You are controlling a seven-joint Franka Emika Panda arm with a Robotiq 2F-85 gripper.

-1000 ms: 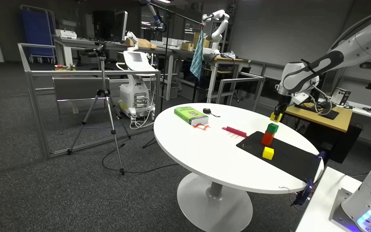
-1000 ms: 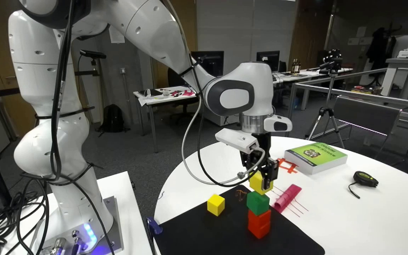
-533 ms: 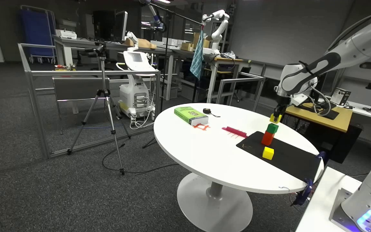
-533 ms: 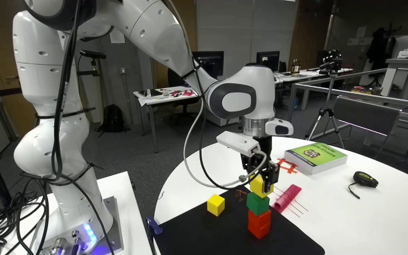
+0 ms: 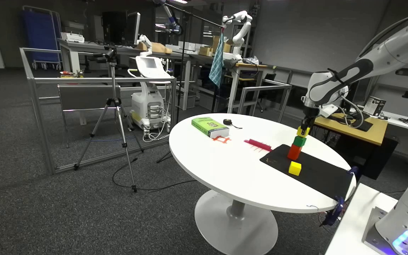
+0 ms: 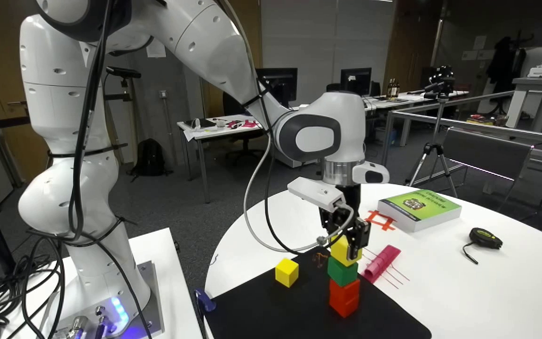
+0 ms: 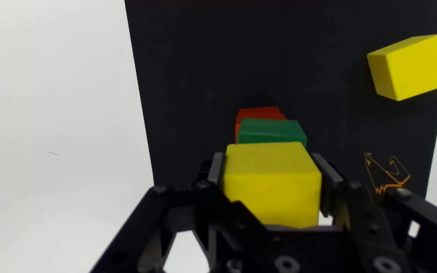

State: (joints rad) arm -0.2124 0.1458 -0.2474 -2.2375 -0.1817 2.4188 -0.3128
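Yellow cube (image 7: 272,189) is what your pincer (image 7: 272,174) holds: it is closed to the cube's width, pads (image 7: 216,168) flanking two opposite side faces. You have the cube at the top of a stack (image 5: 296,147), directly over a green cube (image 6: 342,271) and seeming to touch it, with two red blocks (image 6: 344,298) below on the black mat (image 6: 299,310). Judging by its crisp edges and smooth faces, expect it to be light, stiff and hard to damage, perhaps a little slippery; those flat, parallel sides look the best place to grip. What crowds you most is the stack itself, narrow and slightly out of line, so a sideways nudge might topple it. Mind, too, the grey cable (image 6: 321,240) looping beside the pincer. A loose yellow cube (image 6: 287,272) stands on the mat, near the stack but apart from it. Farther off on the white tabletop (image 6: 478,301), you see a pink strip (image 6: 383,263), a tape measure (image 6: 486,238) and a thick green book (image 6: 419,209).
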